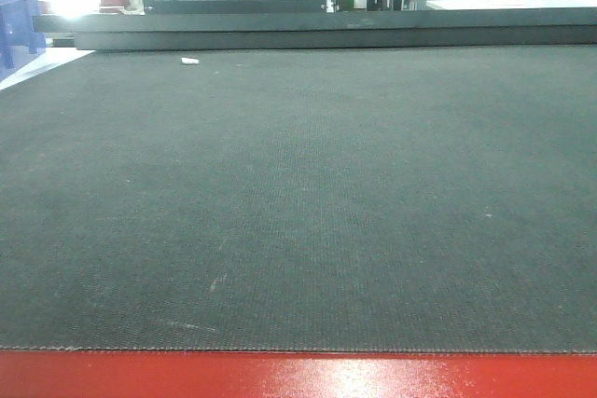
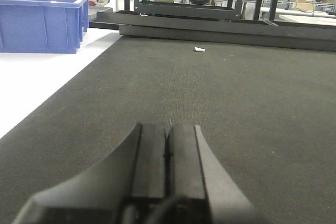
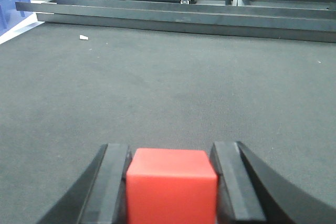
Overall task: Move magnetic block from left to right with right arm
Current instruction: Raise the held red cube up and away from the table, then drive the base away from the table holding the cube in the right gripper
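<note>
Left gripper (image 2: 167, 145): matte black, two flat slab fingers, sloped outer flanks widening toward base, dark curved cable just behind. Right gripper (image 3: 171, 150): same black finish, blunt tips, flat inner pads (image 3: 116, 182) edged by thin seam, outer shoulders flaring rearward.

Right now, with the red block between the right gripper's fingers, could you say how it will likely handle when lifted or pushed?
The magnetic block looks rigid: sharp edges, undeformed in the right gripper. Its flat faces suggest it would slide, not roll, and the textured mat should slow it. Smooth sides might slip slightly.
</note>
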You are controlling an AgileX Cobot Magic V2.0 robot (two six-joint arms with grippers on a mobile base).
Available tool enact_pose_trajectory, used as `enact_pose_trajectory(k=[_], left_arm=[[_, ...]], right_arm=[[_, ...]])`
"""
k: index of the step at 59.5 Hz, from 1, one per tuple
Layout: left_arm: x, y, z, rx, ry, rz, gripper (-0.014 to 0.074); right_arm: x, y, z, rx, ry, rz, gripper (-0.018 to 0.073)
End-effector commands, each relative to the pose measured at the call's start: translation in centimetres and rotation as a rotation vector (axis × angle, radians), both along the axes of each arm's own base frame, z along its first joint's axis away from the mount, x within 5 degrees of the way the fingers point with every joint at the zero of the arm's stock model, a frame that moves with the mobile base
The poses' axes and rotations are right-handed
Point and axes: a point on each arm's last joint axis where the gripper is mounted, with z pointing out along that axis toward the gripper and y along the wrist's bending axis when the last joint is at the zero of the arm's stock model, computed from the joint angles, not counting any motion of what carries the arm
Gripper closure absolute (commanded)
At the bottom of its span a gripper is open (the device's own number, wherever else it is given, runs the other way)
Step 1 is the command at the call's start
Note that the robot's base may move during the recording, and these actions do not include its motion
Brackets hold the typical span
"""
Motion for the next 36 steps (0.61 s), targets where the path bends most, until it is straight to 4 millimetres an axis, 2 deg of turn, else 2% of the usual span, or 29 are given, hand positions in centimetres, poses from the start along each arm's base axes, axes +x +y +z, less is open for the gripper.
enact_pose_trajectory(k=[1,36], left_arm=[[-0.14,-0.02,0.54,-0.007,-0.093,-0.005,0.0713],[-0.14,-0.02,0.54,-0.007,-0.093,-0.005,0.0713]], right_arm=[[-0.03,0.01,1.5,0.004,-0.098,-0.001,0.0412],[-0.03,0.01,1.5,0.004,-0.098,-0.001,0.0412]])
